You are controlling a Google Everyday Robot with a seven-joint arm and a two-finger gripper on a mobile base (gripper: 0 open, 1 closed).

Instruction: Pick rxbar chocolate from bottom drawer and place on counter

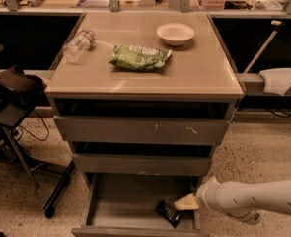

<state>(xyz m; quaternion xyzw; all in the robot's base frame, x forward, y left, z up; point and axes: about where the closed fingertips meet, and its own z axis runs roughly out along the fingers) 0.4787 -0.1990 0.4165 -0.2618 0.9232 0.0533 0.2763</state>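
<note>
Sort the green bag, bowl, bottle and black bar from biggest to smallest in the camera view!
1. Green bag.
2. Bowl and bottle, about alike.
3. Black bar, smallest, in the bottom drawer beside the gripper.
</note>
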